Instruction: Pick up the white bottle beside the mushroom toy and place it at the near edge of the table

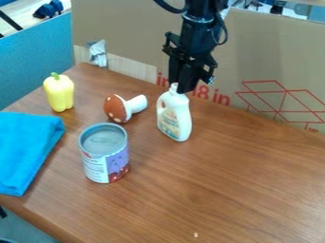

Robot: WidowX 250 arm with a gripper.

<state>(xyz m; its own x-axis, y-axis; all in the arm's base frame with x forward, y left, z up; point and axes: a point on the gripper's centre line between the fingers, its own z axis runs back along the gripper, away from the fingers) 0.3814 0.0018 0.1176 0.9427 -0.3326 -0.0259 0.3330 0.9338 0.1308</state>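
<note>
White bottle [176,118], long axis upright, neck up by claw [183,89]

As the camera sees it, the widest free room lies to the right of the can [101,167] and on its near side, where bare table [241,175] gives a gripper ample space to pass. Beyond the can to the right, the upright white bottle [181,124] stands in the way, with the black gripper [182,87] at its top; a lane of wood separates can and bottle. Just beyond the can, the toy mushroom [117,108] leaves only a slim gap. Left of the can runs a narrow strip before the blue cloth [26,152]. Farther beyond the can to the left stands the yellow pepper [60,93], and cardboard [266,52] walls off the far side.
</note>
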